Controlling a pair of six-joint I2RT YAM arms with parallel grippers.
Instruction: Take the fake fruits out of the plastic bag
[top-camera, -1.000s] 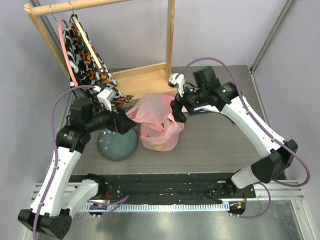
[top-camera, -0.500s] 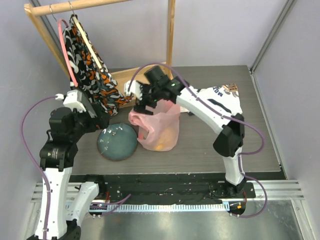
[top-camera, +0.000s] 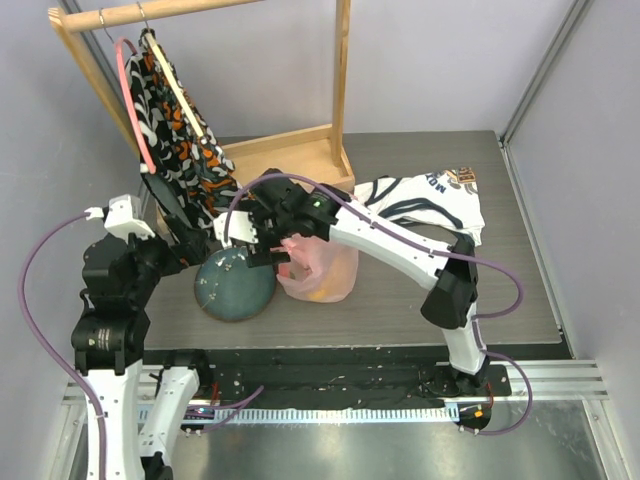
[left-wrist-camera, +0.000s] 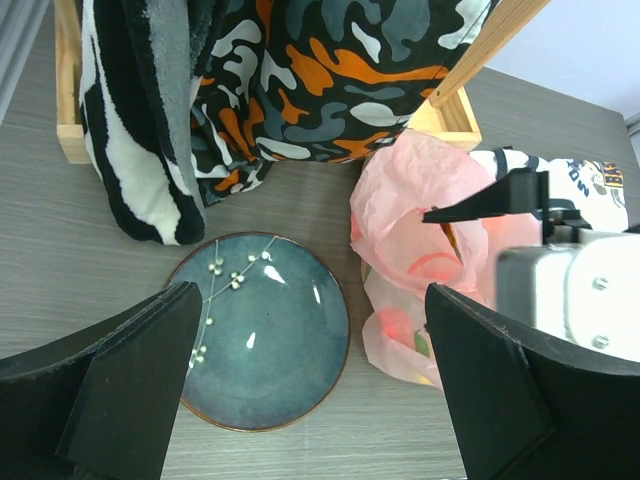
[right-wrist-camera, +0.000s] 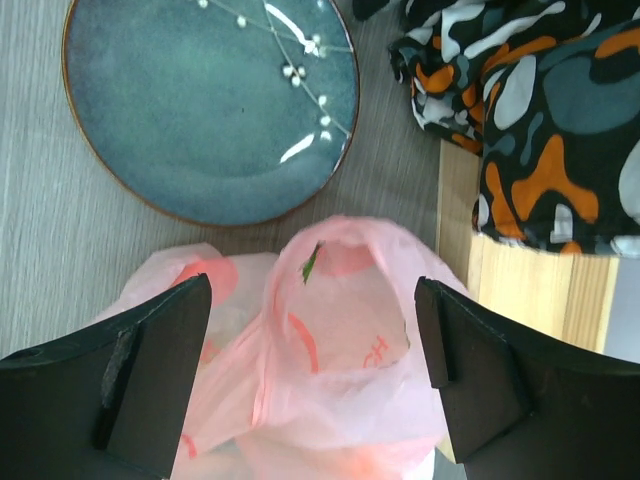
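The pink plastic bag (top-camera: 322, 268) stands on the table right of the teal plate (top-camera: 235, 284). Fake fruits show dimly through it: a yellow-orange shape (top-camera: 316, 293) low down, and a reddish fruit (right-wrist-camera: 196, 282) and a green leaf (right-wrist-camera: 312, 262) in the right wrist view. My right gripper (top-camera: 272, 243) hovers over the bag's left side, wide open and empty, with the bag's mouth (right-wrist-camera: 345, 330) between its fingers (right-wrist-camera: 150, 370). My left gripper (top-camera: 178, 252) is open and empty, held back left of the plate (left-wrist-camera: 262, 330), with the bag (left-wrist-camera: 415, 250) to its right.
A wooden rack (top-camera: 290, 155) stands behind the bag with a patterned orange, black and white garment (top-camera: 180, 130) hanging down to the plate's far edge. A white-and-navy printed cloth (top-camera: 425, 200) lies to the right of the bag.
My left gripper has drawn back to the left. My right arm has swung from the bag's right side across to above its left side.
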